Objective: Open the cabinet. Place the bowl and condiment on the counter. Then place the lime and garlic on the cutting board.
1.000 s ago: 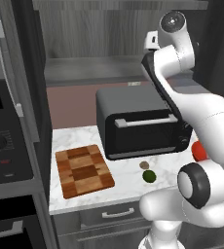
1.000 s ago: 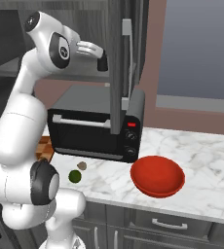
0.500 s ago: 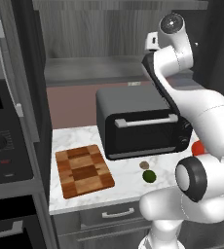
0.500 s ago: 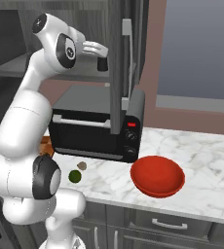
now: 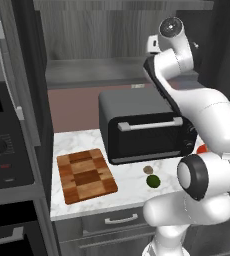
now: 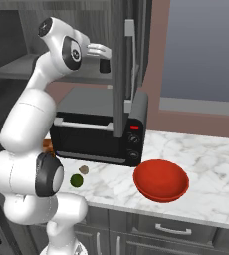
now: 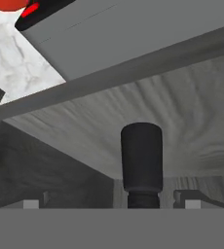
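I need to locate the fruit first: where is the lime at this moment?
The lime lies on the counter in front of the toaster oven, just beside the garlic and right of the cutting board.

My two base cameras look forward and down from behind, left and right, sharing the toaster oven (image 5: pixel 146 131) and bench (image 6: pixel 211 174); my hand camera sits close inside the cabinet (image 7: pixel 148 104).

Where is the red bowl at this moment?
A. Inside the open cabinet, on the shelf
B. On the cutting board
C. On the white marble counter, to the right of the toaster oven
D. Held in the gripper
C. The right base view shows the red bowl resting on the counter, right of the black toaster oven.
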Robot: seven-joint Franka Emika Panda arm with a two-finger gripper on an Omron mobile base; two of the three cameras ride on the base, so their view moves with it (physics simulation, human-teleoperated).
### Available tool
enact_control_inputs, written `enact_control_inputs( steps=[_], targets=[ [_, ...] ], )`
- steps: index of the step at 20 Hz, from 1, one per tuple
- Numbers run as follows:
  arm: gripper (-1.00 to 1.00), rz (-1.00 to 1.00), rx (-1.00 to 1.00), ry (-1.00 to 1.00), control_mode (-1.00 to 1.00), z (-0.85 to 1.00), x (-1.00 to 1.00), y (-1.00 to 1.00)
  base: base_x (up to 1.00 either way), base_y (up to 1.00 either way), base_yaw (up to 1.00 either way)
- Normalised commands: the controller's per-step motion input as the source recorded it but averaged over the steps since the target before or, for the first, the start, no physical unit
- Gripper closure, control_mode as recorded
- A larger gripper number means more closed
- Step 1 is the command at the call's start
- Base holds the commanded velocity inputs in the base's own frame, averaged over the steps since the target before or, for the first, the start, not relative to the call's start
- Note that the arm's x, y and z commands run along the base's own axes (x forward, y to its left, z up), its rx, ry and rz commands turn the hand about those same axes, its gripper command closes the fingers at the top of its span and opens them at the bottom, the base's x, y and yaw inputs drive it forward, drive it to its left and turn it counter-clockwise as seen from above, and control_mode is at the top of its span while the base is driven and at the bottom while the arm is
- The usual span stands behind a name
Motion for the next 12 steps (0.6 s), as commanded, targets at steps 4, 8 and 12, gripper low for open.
enact_control_inputs(
  steps=[4, 8, 12],
  targets=[
    [-1.00, 0.00, -0.02, 0.00, -1.00, -0.07, 0.25, 0.00, 0.00, 0.00, 0.00],
    [-1.00, 0.00, -0.02, 0.00, -1.00, -0.06, 0.24, 0.00, 0.00, 0.00, 0.00],
    [-1.00, 0.00, -0.02, 0.00, -1.00, -0.06, 0.25, 0.00, 0.00, 0.00, 0.00]
  ],
)
